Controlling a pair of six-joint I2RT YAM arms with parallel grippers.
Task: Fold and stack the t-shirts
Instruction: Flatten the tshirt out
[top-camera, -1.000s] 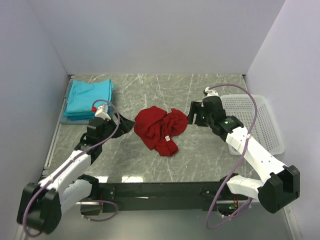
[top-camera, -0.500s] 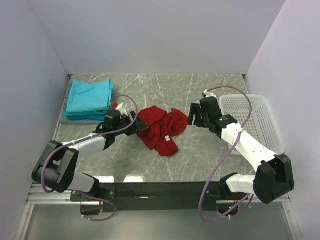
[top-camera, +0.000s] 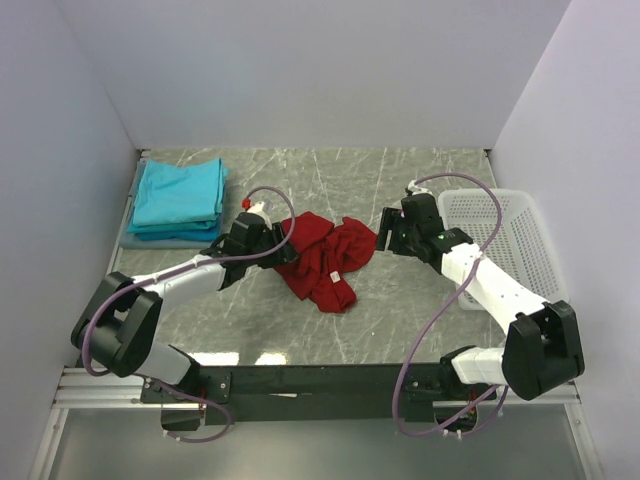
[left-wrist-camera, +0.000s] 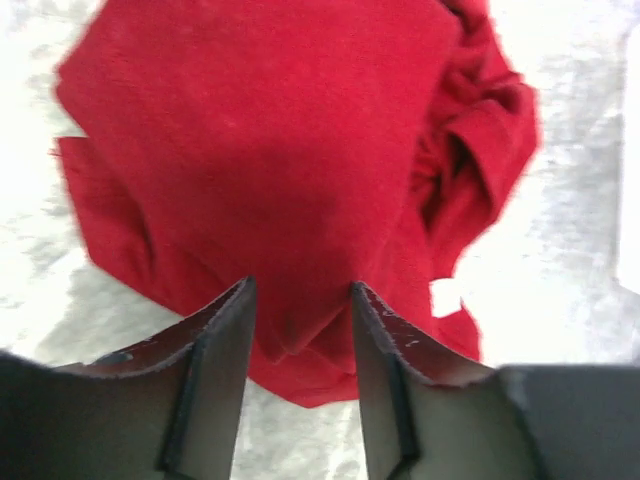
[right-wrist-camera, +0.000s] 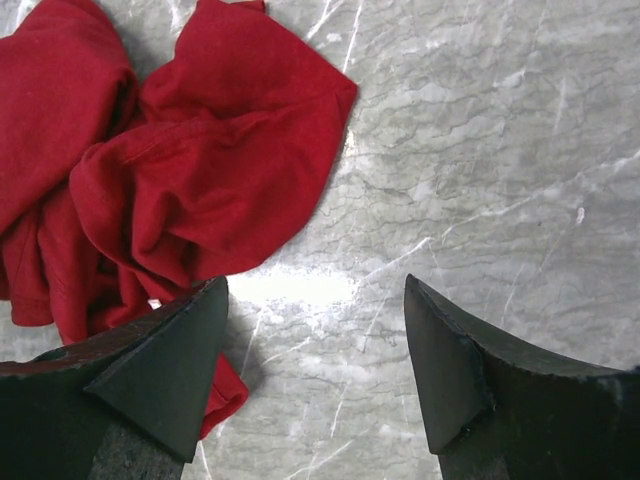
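Observation:
A dark red t-shirt (top-camera: 322, 258) lies crumpled in the middle of the table. It fills the left wrist view (left-wrist-camera: 270, 150) and shows at the left of the right wrist view (right-wrist-camera: 180, 150). Teal t-shirts (top-camera: 178, 195) lie folded in a stack at the back left. My left gripper (top-camera: 281, 246) is at the red shirt's left edge, jaws open, with the cloth showing between its fingertips (left-wrist-camera: 300, 300). My right gripper (top-camera: 386, 233) is open wide just right of the shirt, over bare table (right-wrist-camera: 315, 290); its left finger overlaps the shirt's edge.
A white lattice basket (top-camera: 510, 235) stands at the right edge, beside the right arm. The teal stack rests on a grey mat (top-camera: 130, 240). Walls close in the table on the left, back and right.
My left gripper has moved right from beside the teal stack to the red shirt's left edge. The right gripper has barely shifted. The shirt lies as before.

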